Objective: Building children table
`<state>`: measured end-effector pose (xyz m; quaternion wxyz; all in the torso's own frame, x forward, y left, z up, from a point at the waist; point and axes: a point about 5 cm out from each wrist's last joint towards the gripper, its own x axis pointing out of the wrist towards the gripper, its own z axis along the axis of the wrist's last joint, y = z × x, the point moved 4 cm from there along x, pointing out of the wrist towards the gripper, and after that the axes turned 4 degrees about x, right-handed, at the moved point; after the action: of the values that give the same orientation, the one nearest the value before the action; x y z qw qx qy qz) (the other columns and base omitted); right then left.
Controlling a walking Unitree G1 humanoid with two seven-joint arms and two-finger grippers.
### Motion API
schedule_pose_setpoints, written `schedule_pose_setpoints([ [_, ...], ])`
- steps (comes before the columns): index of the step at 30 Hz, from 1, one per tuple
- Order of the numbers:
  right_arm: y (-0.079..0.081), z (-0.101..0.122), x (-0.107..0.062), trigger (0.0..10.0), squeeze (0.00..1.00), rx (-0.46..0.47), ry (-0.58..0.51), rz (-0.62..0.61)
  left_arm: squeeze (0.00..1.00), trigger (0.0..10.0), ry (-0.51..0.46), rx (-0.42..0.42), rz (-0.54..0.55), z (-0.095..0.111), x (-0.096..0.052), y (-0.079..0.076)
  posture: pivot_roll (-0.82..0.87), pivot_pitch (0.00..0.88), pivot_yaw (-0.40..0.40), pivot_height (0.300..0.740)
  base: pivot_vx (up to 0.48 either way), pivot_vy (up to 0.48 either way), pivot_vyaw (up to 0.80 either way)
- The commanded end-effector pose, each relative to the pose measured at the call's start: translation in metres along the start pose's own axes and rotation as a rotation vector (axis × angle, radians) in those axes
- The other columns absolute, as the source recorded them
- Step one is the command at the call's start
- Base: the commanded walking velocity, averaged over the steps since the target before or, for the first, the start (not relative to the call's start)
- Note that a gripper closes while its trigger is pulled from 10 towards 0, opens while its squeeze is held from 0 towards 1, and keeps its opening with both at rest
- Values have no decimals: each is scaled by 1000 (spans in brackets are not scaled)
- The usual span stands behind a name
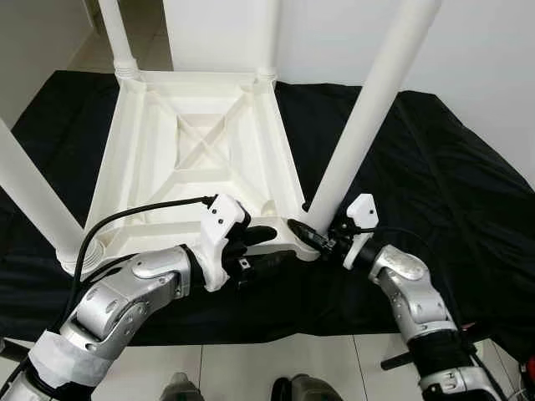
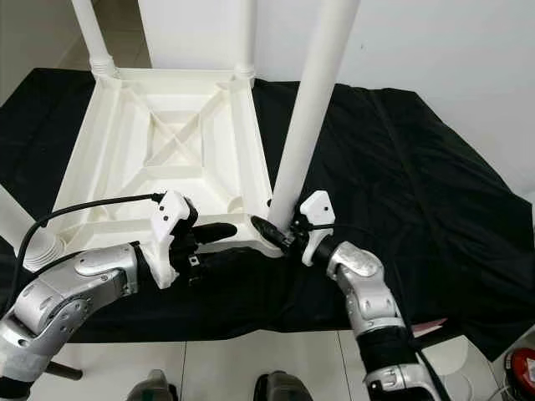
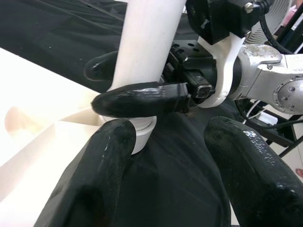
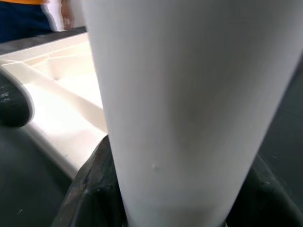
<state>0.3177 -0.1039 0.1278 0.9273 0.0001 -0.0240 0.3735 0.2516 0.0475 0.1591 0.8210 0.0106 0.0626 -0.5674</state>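
Observation:
A white plastic children's table (image 1: 201,134) lies upside down on a black cloth (image 1: 443,167). Its near right leg (image 1: 368,109) stands tilted in the corner socket (image 3: 142,135). My right gripper (image 1: 311,227) is shut on the table leg just above the socket. One of its fingers (image 3: 137,99) crosses the front of the leg, and the leg (image 4: 189,104) runs between the fingers in the right wrist view. My left gripper (image 1: 266,251) is open beside the same corner, low over the cloth, with nothing between its fingers (image 3: 99,175).
Three other legs stand in their sockets: far left (image 1: 117,38), far right (image 1: 267,38) and near left (image 1: 29,200). The cloth ends at white floor tiles (image 1: 251,368) near my feet. Part of a person (image 4: 28,14) shows beyond the table.

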Motion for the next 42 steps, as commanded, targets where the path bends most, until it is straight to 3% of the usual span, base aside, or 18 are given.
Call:
schedule_pose_setpoints([
  [1,-1,-8,3,10000,0,14,41,-142,0,10000,-5,1,-118,-1,0,-11,77,88,-58,740,0,0,0],
  [9,-2,-16,9,10000,0,61,79,-434,0,10000,-5,13,-106,1,0,-6,79,77,-56,740,0,0,0],
  [16,7,-8,14,10000,0,77,40,-439,0,10000,-1,19,-119,1,0,-5,66,79,-42,740,0,0,0],
  [17,7,-4,12,10000,278,72,26,-435,0,10000,0,19,-127,1,0,-6,65,76,-41,740,0,0,0],
  [19,6,-2,11,10000,278,70,18,-436,0,10000,0,19,-132,2,0,-6,65,76,-41,740,0,0,0],
  [20,6,1,9,10000,1000,66,8,-425,0,10000,0,21,-134,2,0,-6,62,71,-34,740,0,0,0],
  [27,-5,4,-5,10000,1000,20,12,-337,0,10000,3,30,-141,4,0,-4,55,65,-21,740,0,0,0],
  [28,-6,3,-10,10000,0,-5,17,-270,0,10000,5,33,-150,4,0,-5,51,52,-16,740,0,0,0],
  [32,-10,2,-16,10000,0,-41,38,-120,0,10000,10,36,-165,3,1,-5,43,46,-10,740,0,0,0],
  [36,-11,2,-15,10000,0,-42,43,-82,0,10000,12,39,-170,3,1,-5,40,46,-5,740,0,0,0],
  [39,-8,4,-2,10000,0,-30,49,72,0,10000,13,40,-187,4,3,-7,42,36,2,740,0,0,0],
  [42,-7,4,6,10000,0,-45,57,122,0,10000,14,41,-193,3,3,-8,43,35,4,740,0,0,0],
])
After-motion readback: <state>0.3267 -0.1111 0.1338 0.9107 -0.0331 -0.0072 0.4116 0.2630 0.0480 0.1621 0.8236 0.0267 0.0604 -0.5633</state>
